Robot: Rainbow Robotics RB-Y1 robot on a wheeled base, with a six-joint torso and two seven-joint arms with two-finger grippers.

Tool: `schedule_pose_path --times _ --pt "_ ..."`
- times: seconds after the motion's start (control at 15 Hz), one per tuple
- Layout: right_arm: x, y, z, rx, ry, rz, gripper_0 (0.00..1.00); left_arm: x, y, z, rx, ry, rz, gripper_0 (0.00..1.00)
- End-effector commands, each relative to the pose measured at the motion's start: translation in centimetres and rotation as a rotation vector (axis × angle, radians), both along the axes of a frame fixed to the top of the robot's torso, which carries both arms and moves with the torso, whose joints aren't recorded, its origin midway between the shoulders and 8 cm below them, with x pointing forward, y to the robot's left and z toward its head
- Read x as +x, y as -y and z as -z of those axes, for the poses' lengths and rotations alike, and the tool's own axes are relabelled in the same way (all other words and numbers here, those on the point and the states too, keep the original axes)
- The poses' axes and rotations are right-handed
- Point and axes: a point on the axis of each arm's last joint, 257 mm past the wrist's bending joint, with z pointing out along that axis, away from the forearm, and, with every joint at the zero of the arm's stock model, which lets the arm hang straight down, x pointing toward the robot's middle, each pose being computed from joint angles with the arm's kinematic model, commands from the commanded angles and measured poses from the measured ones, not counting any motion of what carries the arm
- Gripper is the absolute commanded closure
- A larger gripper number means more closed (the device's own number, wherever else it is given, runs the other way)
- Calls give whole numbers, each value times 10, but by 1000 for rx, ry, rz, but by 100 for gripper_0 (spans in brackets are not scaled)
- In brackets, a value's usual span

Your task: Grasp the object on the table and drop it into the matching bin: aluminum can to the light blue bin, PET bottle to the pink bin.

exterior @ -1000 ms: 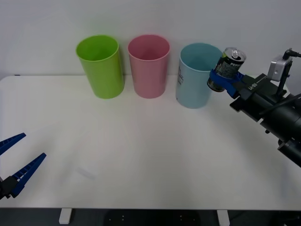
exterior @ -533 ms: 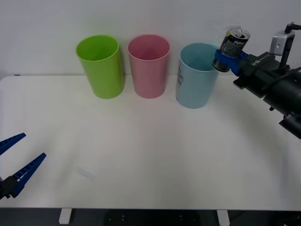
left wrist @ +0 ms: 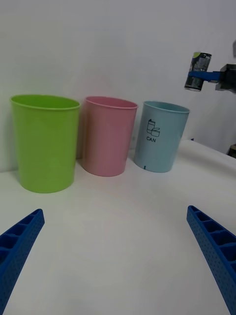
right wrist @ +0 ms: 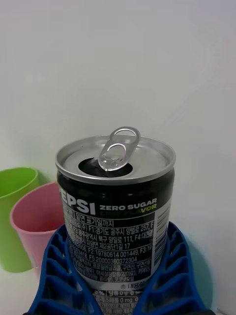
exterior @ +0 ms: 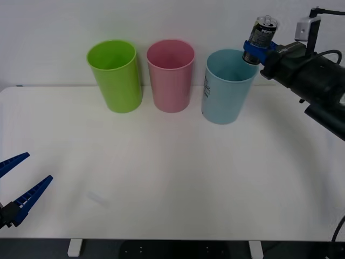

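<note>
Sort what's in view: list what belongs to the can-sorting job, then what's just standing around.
Belongs to the job:
aluminum can, held in the right gripper
light blue bin, marked CAN
pink bin
table

Just standing around:
lime green bin
left gripper, open and idle at the table's near left edge

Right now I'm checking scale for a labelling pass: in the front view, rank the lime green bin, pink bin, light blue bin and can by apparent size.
1. Lime green bin, pink bin and light blue bin: these look alike, so no ranking.
2. Aluminum can, much smaller, held by the right end effector above the light blue bin's rim.
</note>
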Motion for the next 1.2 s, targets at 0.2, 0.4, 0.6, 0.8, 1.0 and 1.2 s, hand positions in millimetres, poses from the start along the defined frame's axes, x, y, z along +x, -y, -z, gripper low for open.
schedule_pose_path --times 0.2,0.4,0.6,0.8,1.0,1.2 --pt "35 -10 6 -13 -25 45 100 0 0 0 0 0 0 0" --pt "51 -19 15 -24 -49 61 100 0 0 0 0 0 0 0" --pt "61 -28 19 -19 -61 73 100 0 0 0 0 0 0 0" --pt "62 -29 18 -28 -53 77 100 0 0 0 0 0 0 0" --pt "62 -27 17 -36 -44 83 58 0 0 0 0 0 0 0" --pt "62 -26 13 -47 -26 85 0 0 0 0 0 0 0 0"
